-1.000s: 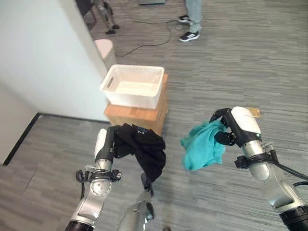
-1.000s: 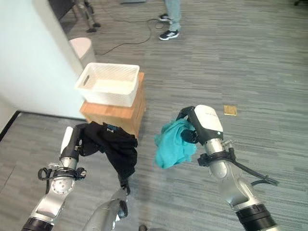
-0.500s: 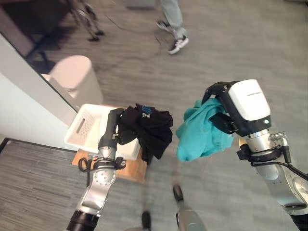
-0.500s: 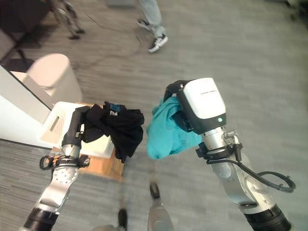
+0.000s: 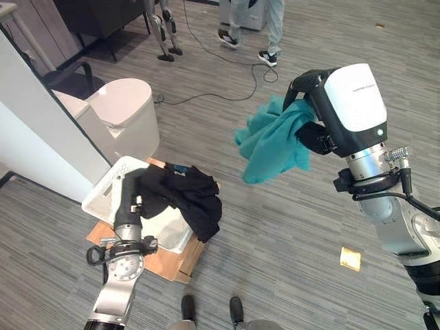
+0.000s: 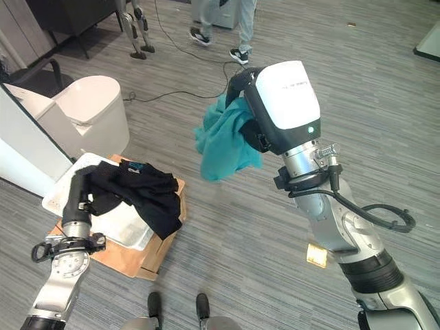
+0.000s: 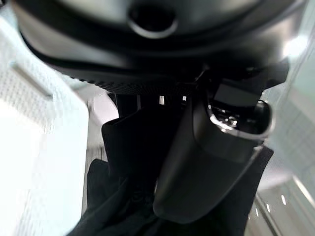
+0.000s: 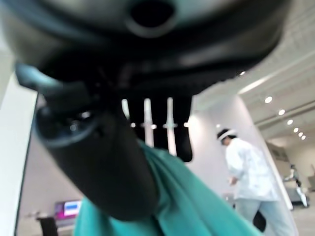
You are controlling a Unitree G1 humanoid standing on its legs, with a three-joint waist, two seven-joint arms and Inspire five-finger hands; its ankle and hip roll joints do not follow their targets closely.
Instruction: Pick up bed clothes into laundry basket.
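The left hand (image 5: 130, 206) clutches a crumpled black garment (image 5: 185, 196) draped over the white laundry basket (image 5: 103, 196). The right hand (image 5: 313, 113), raised high, grips a bunched teal garment (image 5: 268, 141) hanging in midair.

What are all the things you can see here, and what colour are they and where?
Laundry basket: one, white, on the wooden crate.
Wooden crate: one, brown, on the floor under the basket.
Black garment: one, held over the basket, draping past its rim.
Teal garment: one, held up in the air.
Toilet: one, white, beside the wall.
Yellow tag: one, on the floor.
Person: one, legs and shoes, far side.
Left hand: dark, gripping the black garment.
Right hand: dark, gripping the teal garment.
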